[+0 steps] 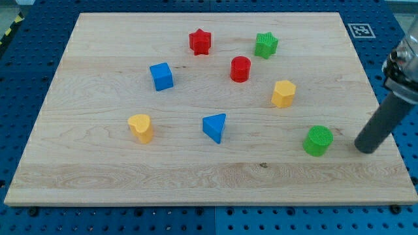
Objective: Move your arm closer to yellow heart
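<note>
The yellow heart sits on the wooden board at the view's lower left. My tip rests on the board at the view's far right, far from the yellow heart. The tip stands just right of the green cylinder. The blue triangle lies between the yellow heart and the green cylinder.
A blue cube, a red star, a red cylinder, a green star and a yellow hexagon lie across the upper half of the board. A blue pegboard surrounds the board.
</note>
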You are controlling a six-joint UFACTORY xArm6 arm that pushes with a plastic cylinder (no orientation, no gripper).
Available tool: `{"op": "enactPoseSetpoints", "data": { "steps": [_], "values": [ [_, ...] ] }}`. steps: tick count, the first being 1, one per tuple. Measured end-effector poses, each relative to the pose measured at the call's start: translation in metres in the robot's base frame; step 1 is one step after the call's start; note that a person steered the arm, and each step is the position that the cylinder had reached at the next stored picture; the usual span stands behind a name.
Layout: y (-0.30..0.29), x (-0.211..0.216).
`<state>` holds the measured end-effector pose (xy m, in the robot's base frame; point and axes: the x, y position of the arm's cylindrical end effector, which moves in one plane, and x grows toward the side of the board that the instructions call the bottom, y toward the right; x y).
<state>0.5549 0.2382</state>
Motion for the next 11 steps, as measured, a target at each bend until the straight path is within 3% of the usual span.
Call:
{"op": "enactPoseSetpoints", "data": {
  "steps": [2, 5, 7, 11],
  "values": [
    [-0.092, 0.064],
    [-0.296, 0.062],
    [-0.323, 0.02],
    [-0.358, -0.011]
  ]
}}
